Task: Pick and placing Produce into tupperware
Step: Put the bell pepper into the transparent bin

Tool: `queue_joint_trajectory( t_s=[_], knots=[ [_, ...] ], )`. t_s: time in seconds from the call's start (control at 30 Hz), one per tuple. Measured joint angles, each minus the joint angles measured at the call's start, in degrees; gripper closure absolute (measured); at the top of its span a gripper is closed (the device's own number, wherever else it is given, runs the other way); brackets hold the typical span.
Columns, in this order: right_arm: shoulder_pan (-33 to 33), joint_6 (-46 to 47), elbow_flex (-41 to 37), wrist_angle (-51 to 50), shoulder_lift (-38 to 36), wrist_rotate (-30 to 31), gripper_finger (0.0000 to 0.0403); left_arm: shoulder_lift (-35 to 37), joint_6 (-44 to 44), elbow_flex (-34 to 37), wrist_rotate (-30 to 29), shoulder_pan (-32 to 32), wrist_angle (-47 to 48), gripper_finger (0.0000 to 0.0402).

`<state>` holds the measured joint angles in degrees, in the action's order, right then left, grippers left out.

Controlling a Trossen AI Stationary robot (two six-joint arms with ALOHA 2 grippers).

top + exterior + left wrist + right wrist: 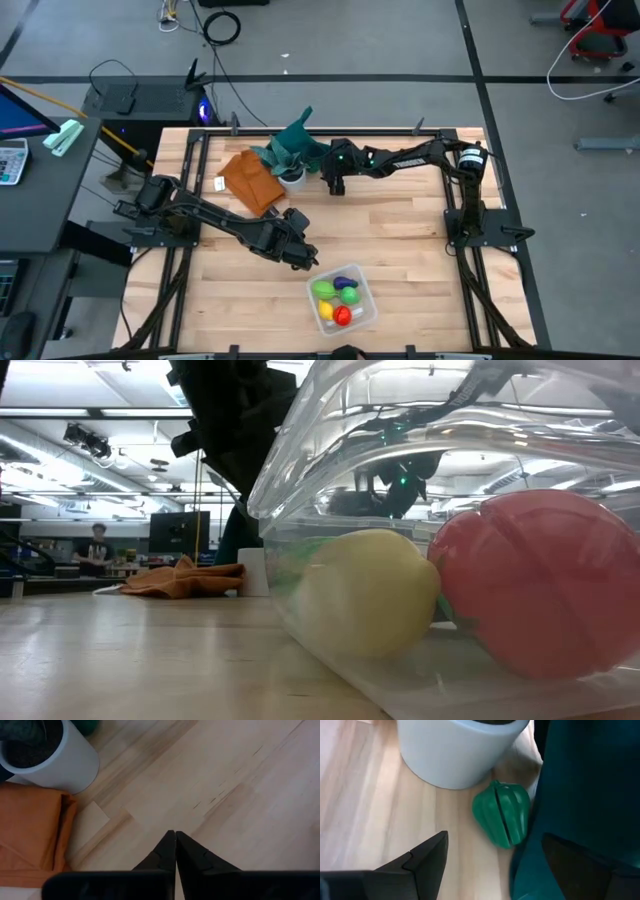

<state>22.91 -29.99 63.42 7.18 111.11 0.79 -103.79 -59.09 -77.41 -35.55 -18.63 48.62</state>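
A clear, shallow, rounded-square plastic container (345, 298) was seen at the near edge of the light wooden slatted table (400, 240), with small toy produce lying inside it: a green piece (324, 289), a purple piece (345, 282), a second green piece (350, 296), a yellow piece (326, 311) and a red piece (342, 316). From table height, the yellow piece (365, 592) and the red piece (545, 582) were shown pressed close against the container's transparent wall (330, 450).

The left gripper (306, 259) was held just beside the container's far left corner, its two dark fingers (165, 852) clenched together over bare wood, with nothing between them.

The right gripper (335, 186) was positioned at the back of the table, next to a white cylindrical pot (292, 177) of teal-green fabric leaves (295, 140). Its fingers (427, 855) were spread apart, grasping nothing; a dark green ribbed toy pepper (501, 813) lay on the wood ahead of them, just beside the pot (457, 750) and against the edge of a teal cloth (585, 785).

A folded orange-brown cloth (250, 178) lay to the left of the pot.
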Motion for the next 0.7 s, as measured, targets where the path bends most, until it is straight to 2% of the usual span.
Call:
queue_joint_trajectory(
  t_s=[0.17,0.37,0.5,0.7],
  knots=[
    [0.22,0.19,0.0,0.0,0.0,-2.14,0.0118,0.0,0.07,0.0,0.0,0.0,0.02,0.0375],
    [0.64,0.26,0.51,-0.51,0.29,-3.37,0.012,0.02,0.12,0.0,0.0,0.0,0.02,0.0394],
    [1.37,0.41,5.76,-4.05,3.38,-4.34,0.0121,0.02,0.11,0.0,0.0,0.02,-0.11,0.0396],
    [1.4,0.35,14.01,-10.86,7.81,-4.32,0.0121,0.02,-0.34,0.0,0.23,0.02,-0.27,0.0374]
  ],
)
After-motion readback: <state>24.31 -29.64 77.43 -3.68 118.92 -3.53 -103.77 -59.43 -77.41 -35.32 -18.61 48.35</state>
